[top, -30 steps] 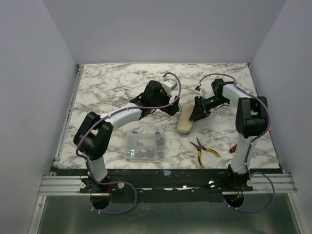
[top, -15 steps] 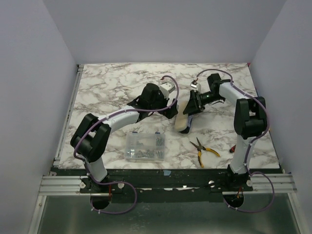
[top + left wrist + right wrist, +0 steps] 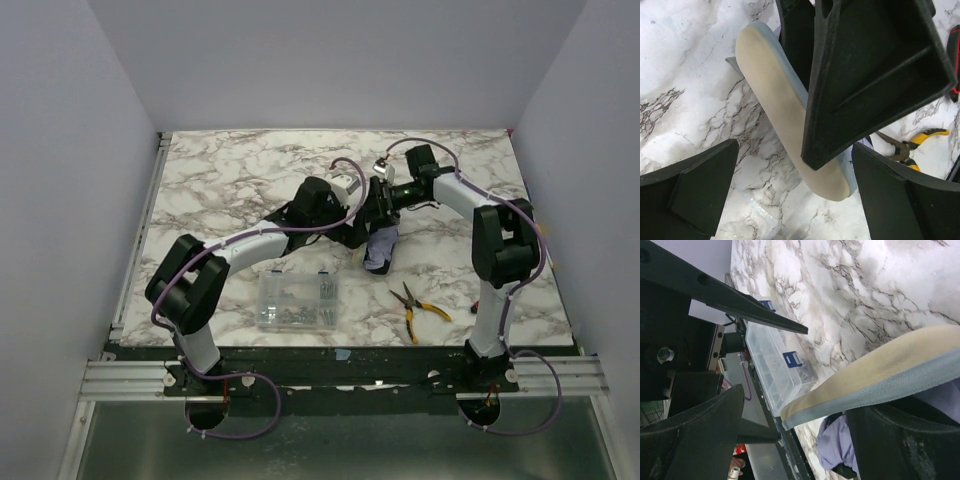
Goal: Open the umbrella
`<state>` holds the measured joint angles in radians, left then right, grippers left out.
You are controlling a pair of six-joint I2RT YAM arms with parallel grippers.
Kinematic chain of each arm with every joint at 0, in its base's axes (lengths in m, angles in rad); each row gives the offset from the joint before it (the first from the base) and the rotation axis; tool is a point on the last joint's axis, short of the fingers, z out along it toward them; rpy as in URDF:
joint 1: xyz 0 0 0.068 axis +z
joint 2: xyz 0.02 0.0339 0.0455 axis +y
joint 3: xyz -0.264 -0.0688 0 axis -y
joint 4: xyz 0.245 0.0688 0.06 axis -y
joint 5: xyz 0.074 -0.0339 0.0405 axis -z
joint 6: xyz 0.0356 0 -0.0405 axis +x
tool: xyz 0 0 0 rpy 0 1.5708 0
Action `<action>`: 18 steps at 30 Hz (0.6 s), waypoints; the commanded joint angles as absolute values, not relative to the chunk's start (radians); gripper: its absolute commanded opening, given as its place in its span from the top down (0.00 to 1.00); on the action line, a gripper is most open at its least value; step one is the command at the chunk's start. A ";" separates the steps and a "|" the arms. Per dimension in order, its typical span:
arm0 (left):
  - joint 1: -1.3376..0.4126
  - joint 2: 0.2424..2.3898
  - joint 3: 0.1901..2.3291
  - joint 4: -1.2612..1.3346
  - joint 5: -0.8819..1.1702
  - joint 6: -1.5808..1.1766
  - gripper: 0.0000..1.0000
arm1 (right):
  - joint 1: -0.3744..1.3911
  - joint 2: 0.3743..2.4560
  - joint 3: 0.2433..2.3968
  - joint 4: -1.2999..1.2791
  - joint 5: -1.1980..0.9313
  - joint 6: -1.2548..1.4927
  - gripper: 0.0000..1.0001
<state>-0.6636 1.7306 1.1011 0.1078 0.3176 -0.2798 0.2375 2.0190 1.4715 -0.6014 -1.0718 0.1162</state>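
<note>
A white marble-patterned table [image 3: 230, 170] with grey veining filled the middle of the top view. A clear plastic box of screws [image 3: 296, 300] lay on it at lower centre, and yellow-handled pliers [image 3: 418, 305] lay to the right of the box. At centre, whether the umbrella [image 3: 380, 250] touched the marble could not be told.

Cream-sleeved umbrella [image 3: 772, 95] runs slantwise over the marble table [image 3: 685, 65], between the left gripper's [image 3: 795, 150] wide-spread fingers. A black finger [image 3: 870, 65] of the other arm overlaps it — yellow-handled pliers [image 3: 920, 137] just beyond.
</note>
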 commanded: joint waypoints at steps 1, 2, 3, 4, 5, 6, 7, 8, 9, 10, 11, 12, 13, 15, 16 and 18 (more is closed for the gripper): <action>-0.663 1.723 1.094 0.134 0.303 -0.345 0.02 | 0.261 1.976 1.443 -0.463 -1.105 0.241 0.17; -0.663 1.730 1.094 0.133 0.300 -0.353 0.02 | 0.264 1.974 1.437 -0.442 -1.113 0.259 0.16; -0.663 1.735 1.100 0.126 0.297 -0.365 0.02 | 0.267 1.972 1.436 -0.423 -1.118 0.273 0.15; -0.663 1.745 1.107 0.111 0.285 -0.373 0.02 | 0.271 1.969 1.436 -0.414 -1.120 0.283 0.15; -0.663 1.754 1.115 0.091 0.260 -0.378 0.02 | 0.271 1.967 1.440 -0.413 -1.124 0.284 0.15; -0.663 1.767 1.126 0.062 0.232 -0.380 0.02 | 0.271 1.964 1.441 -0.414 -1.123 0.285 0.15; -0.661 1.777 1.133 0.041 0.201 -0.379 0.03 | 0.269 1.958 1.443 -0.426 -1.119 0.274 0.15; -0.660 1.783 1.136 0.024 0.182 -0.371 0.05 | 0.268 1.952 1.446 -0.446 -1.114 0.256 0.14; -0.657 1.787 1.137 0.013 0.166 -0.361 0.07 | 0.267 1.943 1.447 -0.470 -1.106 0.235 0.15; -0.654 1.792 1.136 0.003 0.161 -0.354 0.10 | 0.267 1.935 1.447 -0.495 -1.099 0.217 0.15; -0.651 1.799 1.138 0.002 0.162 -0.345 0.12 | 0.265 1.929 1.447 -0.514 -1.088 0.199 0.15; -0.648 1.804 1.143 -0.026 0.157 -0.339 0.14 | 0.260 1.921 1.449 -0.537 -1.080 0.187 0.15; -0.644 1.806 1.143 -0.034 0.158 -0.338 0.17 | 0.253 1.914 1.450 -0.557 -1.070 0.178 0.15; -0.639 1.805 1.142 -0.033 0.169 -0.335 0.23 | 0.236 1.896 1.454 -0.603 -1.030 0.159 0.16; -0.638 1.803 1.141 -0.031 0.172 -0.337 0.26 | 0.225 1.886 1.455 -0.630 -1.003 0.146 0.16; -0.635 1.804 1.139 -0.026 0.184 -0.342 0.32 | 0.205 1.854 1.447 -0.650 -0.900 0.150 0.18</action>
<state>-0.6514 1.7935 1.1183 -0.0025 0.2146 -0.3416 0.2310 1.9293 1.4498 -0.5426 -1.0321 0.1886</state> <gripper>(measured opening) 0.747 0.834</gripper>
